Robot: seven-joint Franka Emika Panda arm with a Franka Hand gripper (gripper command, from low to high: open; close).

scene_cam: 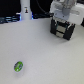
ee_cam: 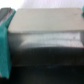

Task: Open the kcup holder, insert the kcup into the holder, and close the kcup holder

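Between the wide-spread fingers (ee_cam: 6, 40) sits the kcup holder (scene_cam: 62, 29), apparently not yet opened, while the kcup (scene_cam: 18, 65) lies well apart on the worktop (scene_cam: 47, 57), uninserted.

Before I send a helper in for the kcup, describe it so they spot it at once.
Start at the white table in the exterior view. The holder sits far back under the gripper; the kcup lies alone near the front, toward that view's left. It is a small round pod with a shiny green top and pale rim.
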